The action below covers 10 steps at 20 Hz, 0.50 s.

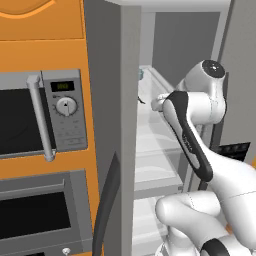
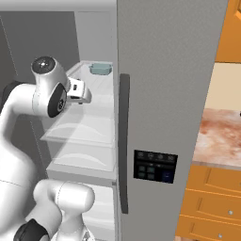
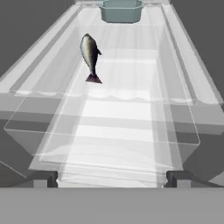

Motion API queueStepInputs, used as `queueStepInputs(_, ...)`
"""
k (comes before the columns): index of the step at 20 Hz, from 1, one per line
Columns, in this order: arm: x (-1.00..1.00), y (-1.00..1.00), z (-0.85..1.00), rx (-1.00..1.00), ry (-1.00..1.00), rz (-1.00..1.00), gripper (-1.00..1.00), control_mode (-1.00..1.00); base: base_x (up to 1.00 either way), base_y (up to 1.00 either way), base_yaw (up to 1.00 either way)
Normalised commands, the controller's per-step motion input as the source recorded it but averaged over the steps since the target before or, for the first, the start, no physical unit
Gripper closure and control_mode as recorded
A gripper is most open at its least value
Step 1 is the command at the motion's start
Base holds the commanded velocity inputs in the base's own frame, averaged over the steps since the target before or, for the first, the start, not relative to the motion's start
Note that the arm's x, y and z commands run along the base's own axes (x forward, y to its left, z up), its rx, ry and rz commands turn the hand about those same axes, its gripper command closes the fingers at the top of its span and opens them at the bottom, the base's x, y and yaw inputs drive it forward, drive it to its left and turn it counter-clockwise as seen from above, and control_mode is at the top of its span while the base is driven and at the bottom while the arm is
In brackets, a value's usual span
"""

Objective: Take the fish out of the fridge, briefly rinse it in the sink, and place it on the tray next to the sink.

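The two-finger gripper [image 3: 112, 178] is held with jaws wide apart, aimed into the tall grey fridge [image 1: 127, 100], where the small silver-grey fish [image 3: 90, 56] lies ungrasped on a pale translucent shelf [image 3: 131, 109], well beyond the fingertips.

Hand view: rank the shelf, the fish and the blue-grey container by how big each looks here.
1. Shelf, by far the largest.
2. Blue-grey container at the back of the shelf.
3. Fish, narrower but nearly as long as the container is wide.

The container sits farther from the camera, so it may be bigger than it looks.
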Motion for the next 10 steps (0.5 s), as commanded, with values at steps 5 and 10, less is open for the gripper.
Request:
queueStepInputs(5, 0.35, 0.54, 0.1, 0.05, 0.0, 0.0, -1.0, -1.0, 0.0, 0.0, 0.0)
queueStepInputs(10, 0.71, 0.17, -0.02, 0.01, 0.0, 0.0, -1.0, -1.0, 0.0, 0.0, 0.0)
